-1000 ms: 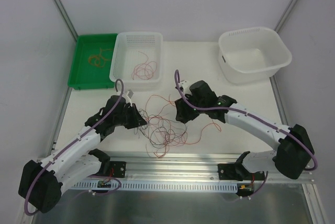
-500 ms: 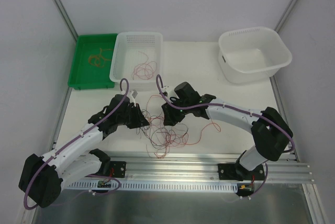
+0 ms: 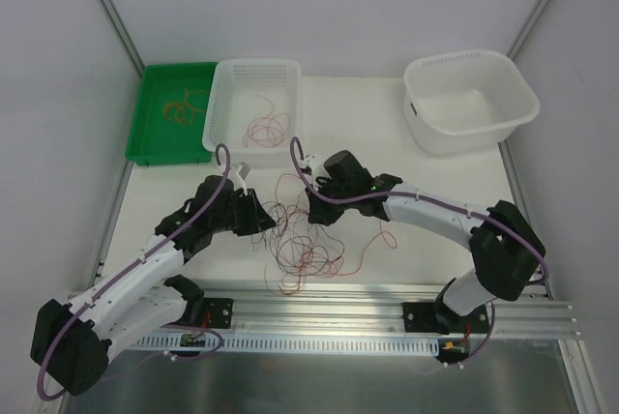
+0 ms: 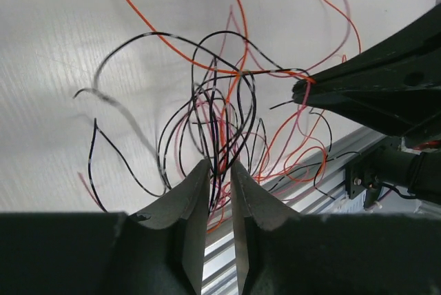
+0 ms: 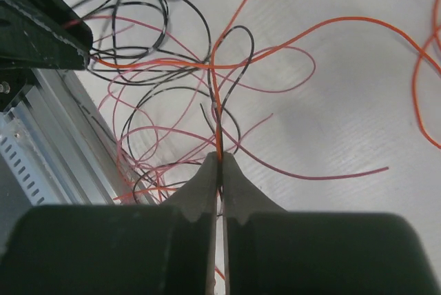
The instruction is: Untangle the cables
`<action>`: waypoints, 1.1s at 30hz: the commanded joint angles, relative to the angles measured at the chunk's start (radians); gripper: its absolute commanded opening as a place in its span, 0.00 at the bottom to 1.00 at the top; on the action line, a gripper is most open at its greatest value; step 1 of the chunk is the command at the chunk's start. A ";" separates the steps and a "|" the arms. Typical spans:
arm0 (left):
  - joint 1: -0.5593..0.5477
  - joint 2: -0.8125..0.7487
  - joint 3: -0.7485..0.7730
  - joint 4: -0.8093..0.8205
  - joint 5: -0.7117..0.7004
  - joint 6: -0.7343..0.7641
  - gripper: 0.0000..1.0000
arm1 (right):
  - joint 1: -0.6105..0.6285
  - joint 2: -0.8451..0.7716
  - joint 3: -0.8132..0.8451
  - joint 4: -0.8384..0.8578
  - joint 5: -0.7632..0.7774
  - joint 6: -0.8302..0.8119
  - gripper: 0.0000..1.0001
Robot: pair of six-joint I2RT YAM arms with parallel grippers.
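Note:
The cables (image 3: pixel 308 245) lie as a loose tangle of red, black and orange wires on the white table between the two arms. My left gripper (image 3: pixel 274 223) is at the tangle's left edge. In the left wrist view its jaws (image 4: pixel 220 165) stand slightly apart, with several black cables (image 4: pixel 215 129) running loosely through the gap. My right gripper (image 3: pixel 311 209) is at the tangle's top. In the right wrist view it (image 5: pixel 220 157) is shut on an orange cable (image 5: pixel 216 112), with a thin black one beside it. The two grippers are close, facing each other.
A green tray (image 3: pixel 155 138) at the back left holds orange-tan wires (image 3: pixel 182 106). Beside it a white basket (image 3: pixel 221 109) holds red wires (image 3: pixel 266 127). A white tub (image 3: pixel 469 100) stands at the back right. A metal rail (image 3: pixel 319 298) runs along the near edge.
My right gripper swung left onto the tangle and closed on the orange cable. My left gripper's jaws parted a little; the tangle shifted slightly.

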 commanded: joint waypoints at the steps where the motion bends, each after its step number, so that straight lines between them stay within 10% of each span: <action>1: -0.009 -0.039 -0.008 0.019 -0.042 -0.005 0.19 | -0.009 -0.144 -0.010 -0.051 0.095 -0.035 0.01; 19: -0.009 0.012 0.013 0.019 -0.030 -0.023 0.00 | -0.083 -0.560 -0.027 -0.292 0.232 -0.033 0.01; 26: -0.011 0.043 0.076 0.068 0.022 -0.057 0.65 | -0.081 -0.574 -0.042 -0.296 0.203 -0.027 0.01; 33: -0.043 0.210 0.180 0.134 0.047 -0.077 0.77 | -0.080 -0.574 -0.062 -0.264 0.174 -0.004 0.01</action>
